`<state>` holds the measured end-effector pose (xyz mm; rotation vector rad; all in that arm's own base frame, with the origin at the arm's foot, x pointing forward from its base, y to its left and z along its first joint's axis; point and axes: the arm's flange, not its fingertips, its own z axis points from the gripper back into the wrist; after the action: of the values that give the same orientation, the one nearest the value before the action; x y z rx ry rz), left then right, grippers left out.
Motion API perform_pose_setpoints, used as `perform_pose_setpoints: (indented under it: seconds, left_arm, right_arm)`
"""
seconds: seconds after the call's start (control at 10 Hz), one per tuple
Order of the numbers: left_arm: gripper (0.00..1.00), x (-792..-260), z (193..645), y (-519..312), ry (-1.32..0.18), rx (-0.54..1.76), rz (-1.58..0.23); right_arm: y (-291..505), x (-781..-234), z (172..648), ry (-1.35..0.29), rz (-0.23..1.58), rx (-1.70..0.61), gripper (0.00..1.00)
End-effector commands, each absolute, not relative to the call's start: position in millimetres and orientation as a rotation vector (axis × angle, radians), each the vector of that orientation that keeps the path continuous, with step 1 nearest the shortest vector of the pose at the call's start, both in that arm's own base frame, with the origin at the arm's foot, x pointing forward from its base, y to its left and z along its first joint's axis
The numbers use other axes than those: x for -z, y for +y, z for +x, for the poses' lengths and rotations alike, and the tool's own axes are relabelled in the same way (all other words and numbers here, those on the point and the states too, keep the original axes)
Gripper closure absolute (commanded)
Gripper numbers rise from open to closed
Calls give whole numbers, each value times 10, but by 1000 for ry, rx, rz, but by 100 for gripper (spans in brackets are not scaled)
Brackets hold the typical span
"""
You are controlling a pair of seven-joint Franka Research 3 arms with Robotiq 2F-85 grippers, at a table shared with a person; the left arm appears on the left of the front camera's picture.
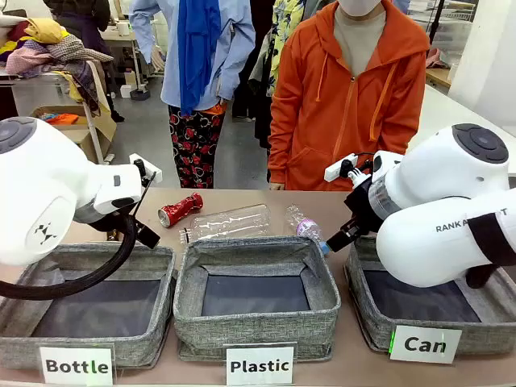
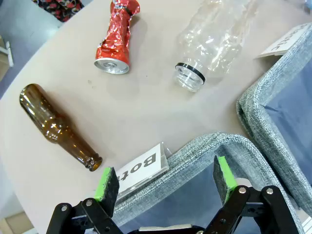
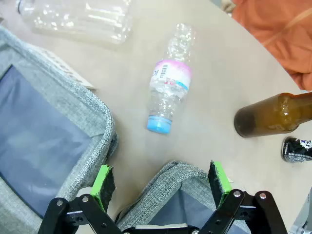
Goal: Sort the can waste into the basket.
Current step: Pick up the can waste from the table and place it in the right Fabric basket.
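From my side, the Can basket (image 1: 372,326) sits right of the Plastic basket (image 1: 242,326); the can (image 1: 180,210) lies behind the Plastic basket's left corner.

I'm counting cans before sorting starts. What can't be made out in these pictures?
Black can: right wrist view, partly cut off by the picture's right edge.
Can basket: front view, the right arm covers much of its inside.
Brown bottle: right wrist view, far end cut off by the right edge.

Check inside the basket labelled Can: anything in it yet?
Can basket: bare dark lining where visible, nothing lying in it. The right arm covers its far right part, so that area cannot be checked.
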<state>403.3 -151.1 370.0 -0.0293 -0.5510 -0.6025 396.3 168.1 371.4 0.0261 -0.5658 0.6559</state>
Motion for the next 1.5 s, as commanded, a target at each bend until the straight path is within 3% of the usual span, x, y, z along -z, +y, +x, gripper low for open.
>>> perform_pose_setpoints:
  seconds: [0.0, 1.4]
  left_arm:
    - [0, -3701, 4034, -1508, -551, 602, -29]
    - [0, -3701, 4034, -1508, -551, 602, -29]
  right_arm:
    - [1681, -3714, 3963, -566, 26, -656, 0]
    - [1681, -3714, 3963, -566, 26, -656, 0]
